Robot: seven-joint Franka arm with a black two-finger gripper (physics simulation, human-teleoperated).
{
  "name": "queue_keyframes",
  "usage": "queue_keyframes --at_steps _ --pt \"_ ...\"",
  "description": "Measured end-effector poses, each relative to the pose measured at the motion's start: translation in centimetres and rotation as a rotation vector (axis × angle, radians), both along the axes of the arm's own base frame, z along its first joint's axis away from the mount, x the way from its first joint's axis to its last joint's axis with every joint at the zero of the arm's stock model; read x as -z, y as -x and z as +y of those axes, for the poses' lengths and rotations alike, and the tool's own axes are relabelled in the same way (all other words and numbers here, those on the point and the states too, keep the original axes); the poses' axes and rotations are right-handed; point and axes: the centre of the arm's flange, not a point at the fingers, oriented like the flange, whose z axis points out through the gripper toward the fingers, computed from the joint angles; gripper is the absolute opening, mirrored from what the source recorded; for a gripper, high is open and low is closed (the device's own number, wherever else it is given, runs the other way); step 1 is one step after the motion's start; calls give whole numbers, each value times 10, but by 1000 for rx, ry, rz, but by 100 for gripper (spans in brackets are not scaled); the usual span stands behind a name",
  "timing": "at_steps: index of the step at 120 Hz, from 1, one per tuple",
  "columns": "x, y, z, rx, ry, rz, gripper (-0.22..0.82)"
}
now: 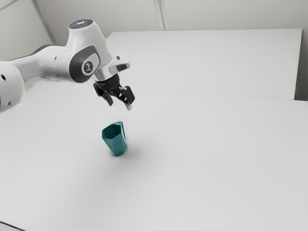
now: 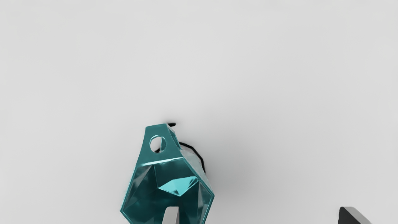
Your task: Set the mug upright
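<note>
Below your black gripper (image 1: 120,104), its fingers spread wide, the teal mug (image 1: 115,140) stands on its base, mouth up, well in from the edges of the white worktop (image 1: 202,159), with one finger (image 2: 171,216) partly covering its mouth in the wrist view and a pale wall (image 1: 132,14) beyond the far edge.
</note>
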Motion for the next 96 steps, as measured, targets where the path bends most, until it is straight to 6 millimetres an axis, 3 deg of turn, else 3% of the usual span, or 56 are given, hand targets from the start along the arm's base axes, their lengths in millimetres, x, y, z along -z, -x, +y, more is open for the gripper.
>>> queue_keyframes --at_steps 18,36,48,75,96 --pt "-68 -23 -3 8 14 -34 58" --pt "-111 -28 39 -46 7 -34 59" --pt "-118 -23 53 -59 4 -6 60" --pt "-121 -16 32 -7 -1 36 60" --pt "-123 -15 37 -6 1 47 60"
